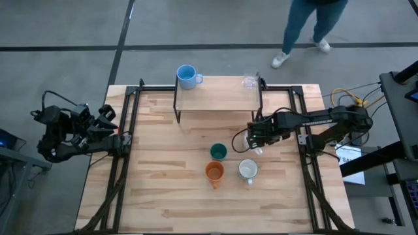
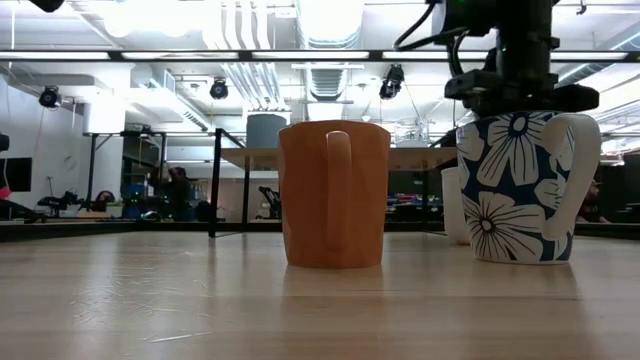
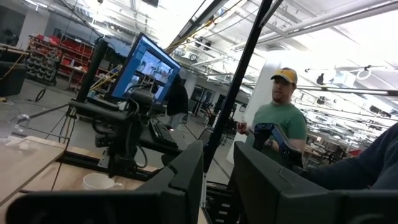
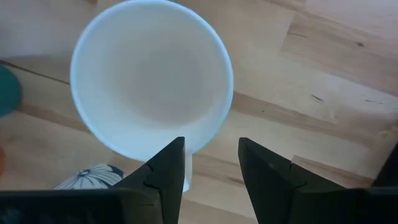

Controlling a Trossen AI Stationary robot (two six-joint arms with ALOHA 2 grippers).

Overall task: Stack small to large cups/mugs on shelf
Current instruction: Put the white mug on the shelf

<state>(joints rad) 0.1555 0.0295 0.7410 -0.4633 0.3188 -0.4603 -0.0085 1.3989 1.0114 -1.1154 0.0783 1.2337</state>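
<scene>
The shelf [image 1: 219, 98] stands at the table's far middle. The light blue mug [image 1: 187, 76] stands on its left end and the clear glass [image 1: 249, 81] on its right end. The white mug [image 4: 152, 81] stands upright on the table in front of the shelf. The dark green cup [image 1: 218, 152], orange mug [image 1: 215, 172] and navy-and-white flowered mug [image 1: 247, 170] stand nearer. My right gripper [image 4: 211, 158] is open, pointing down just above the white mug's handle side [image 4: 187, 177]. My left gripper [image 3: 217, 180] is open and empty at the table's left edge.
The shelf's black legs [image 1: 176, 108] and the black frame rails [image 1: 304, 140] along both table sides stand close to the arms. A person [image 1: 307, 26] walks beyond the far edge. Bare tabletop [image 1: 163, 170] lies to the left of the cups.
</scene>
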